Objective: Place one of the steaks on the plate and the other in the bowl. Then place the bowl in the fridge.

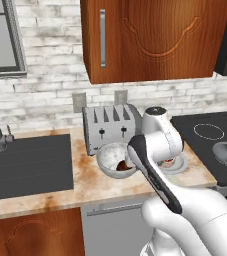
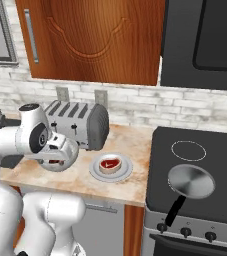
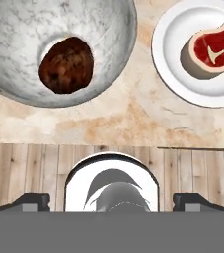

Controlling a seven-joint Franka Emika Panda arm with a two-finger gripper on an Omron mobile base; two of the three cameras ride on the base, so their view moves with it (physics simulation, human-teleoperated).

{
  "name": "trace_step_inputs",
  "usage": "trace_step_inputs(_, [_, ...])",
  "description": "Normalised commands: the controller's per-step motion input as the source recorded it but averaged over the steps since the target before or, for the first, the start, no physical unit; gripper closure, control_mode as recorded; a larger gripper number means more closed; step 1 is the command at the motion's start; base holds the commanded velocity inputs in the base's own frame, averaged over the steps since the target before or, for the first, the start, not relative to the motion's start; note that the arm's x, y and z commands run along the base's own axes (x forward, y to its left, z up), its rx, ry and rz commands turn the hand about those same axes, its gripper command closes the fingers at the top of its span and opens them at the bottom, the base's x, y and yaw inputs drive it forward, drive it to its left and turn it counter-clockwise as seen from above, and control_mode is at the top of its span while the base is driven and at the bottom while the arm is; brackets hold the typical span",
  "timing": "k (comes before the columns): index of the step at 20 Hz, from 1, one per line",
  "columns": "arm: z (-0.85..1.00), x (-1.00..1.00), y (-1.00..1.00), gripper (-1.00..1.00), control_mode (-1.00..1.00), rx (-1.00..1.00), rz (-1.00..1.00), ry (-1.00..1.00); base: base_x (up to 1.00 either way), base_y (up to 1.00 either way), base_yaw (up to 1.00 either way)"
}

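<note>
dark brown steak [image 3: 65, 64] in mottled whitish-grey bowl [image 3: 19, 34]

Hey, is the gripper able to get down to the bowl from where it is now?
Probably yes. The bowl sits open on the counter with only the brown steak inside, apart from the plate; nothing lies between it and the hand.

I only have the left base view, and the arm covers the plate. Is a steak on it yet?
Observer: Yes. The red steak lies flat on the plate.
Operator: Is the hand carrying anything, and is the bowl touching the plate?
Observer: The hand is open with nothing between its fingertips. A strip of bare counter separates the bowl from the plate.
</note>
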Motion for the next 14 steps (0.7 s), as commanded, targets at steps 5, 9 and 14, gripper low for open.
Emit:
trace_step_inputs(5, [0.02,0.0,-0.8,-1.0,-1.0,0.0,-0.16,-0.03,0.0,0.0,0.0])
trace_step_inputs(9, [-0.21,0.0,-0.23,-1.0,-1.0,0.03,-0.09,0.12,0.0,0.0,0.0])
trace_step_inputs(14, [0.0,0.0,-0.14,-1.0,-1.0,0.01,-0.03,0.08,0.0,0.0,0.0])
